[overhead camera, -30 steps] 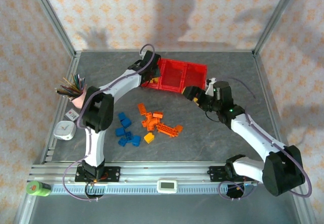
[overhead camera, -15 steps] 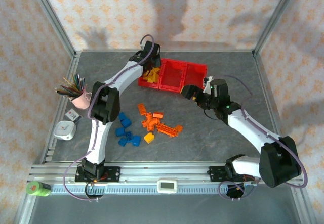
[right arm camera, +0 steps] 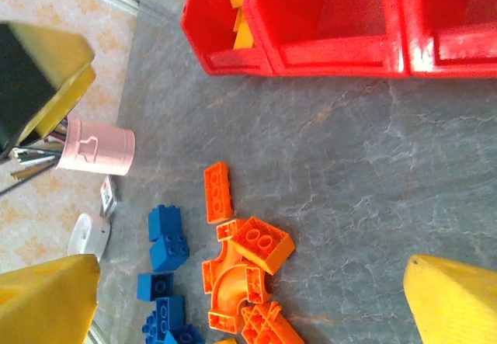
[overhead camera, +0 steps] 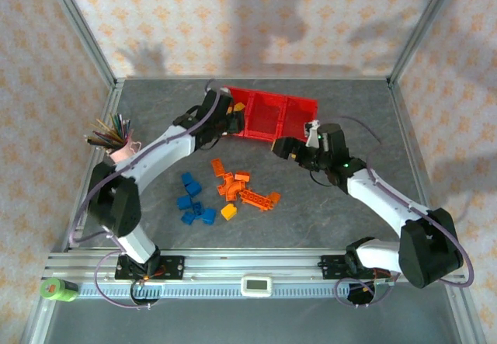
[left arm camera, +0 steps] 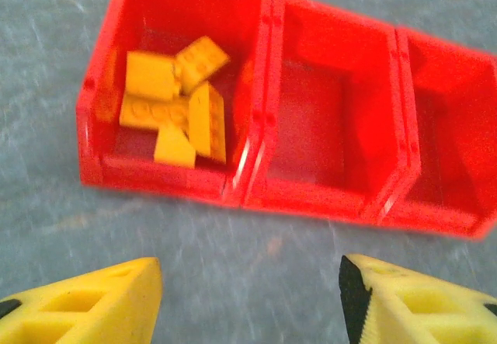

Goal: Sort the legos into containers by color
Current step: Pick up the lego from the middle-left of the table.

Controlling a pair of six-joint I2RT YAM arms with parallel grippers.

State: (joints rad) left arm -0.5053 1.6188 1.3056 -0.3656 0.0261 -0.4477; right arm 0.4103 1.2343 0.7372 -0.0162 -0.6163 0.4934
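Observation:
Three joined red bins (overhead camera: 299,111) stand at the back of the table; the leftmost bin (left arm camera: 105,111) holds several yellow bricks (left arm camera: 175,99), the other two look bare. My left gripper (overhead camera: 229,123) hovers just in front of that bin, open and empty (left arm camera: 248,301). Orange bricks (overhead camera: 242,189), among them a curved piece (right arm camera: 233,282), lie mid-table with blue bricks (overhead camera: 194,202) to their left and one yellow brick (overhead camera: 228,211) in front. My right gripper (overhead camera: 281,147) is open above the table right of the orange pile, with nothing between its fingers (right arm camera: 248,301).
A pink cup (overhead camera: 118,151) of coloured pencils stands at the left edge, with a white timer (overhead camera: 99,199) in front of it. A green bottle (overhead camera: 58,288) lies on the front rail. Bare grey table spans the right side.
My left gripper has pulled back from over the leftmost bin to just in front of it. My right gripper has drifted slightly left toward the orange bricks.

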